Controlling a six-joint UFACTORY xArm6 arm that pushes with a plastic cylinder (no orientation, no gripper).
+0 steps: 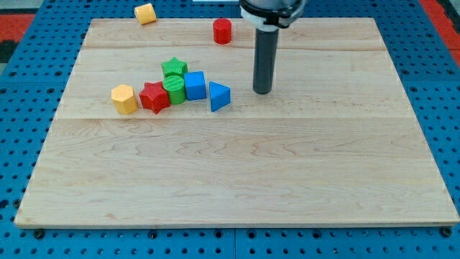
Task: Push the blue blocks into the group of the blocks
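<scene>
My tip (262, 91) is resting on the desk (237, 180) in the upper middle of the view, at the lower end of a straight dark rod that is coming down from the arm's round housing at the view's top edge. There is no pincer on this arm, so nothing is being clenched or released; the rod is simply standing upright with its end on the wood. The tip is sitting to the view's right of the blue triangular block (219, 96), near it but apart, with bare wood showing between them.

That blue triangular block is lying just beside the blue cube (195, 85), at its right; whether the two are touching I cannot tell. The blue cube is pressing against the green round block (174, 89), which is sitting at the heart of the cluster. Above it, toward the view's top, the green star block (174, 68) is lying against the group. To the left of the green round block the red star block (154, 96) is touching it, and the yellow hexagonal block (124, 98) is ending the row at the view's left.

Well apart from the cluster, a red cylinder (222, 31) is standing near the desk's top edge, left of the rod. A second yellow block (145, 13) is lying at the desk's top edge, farther left.
</scene>
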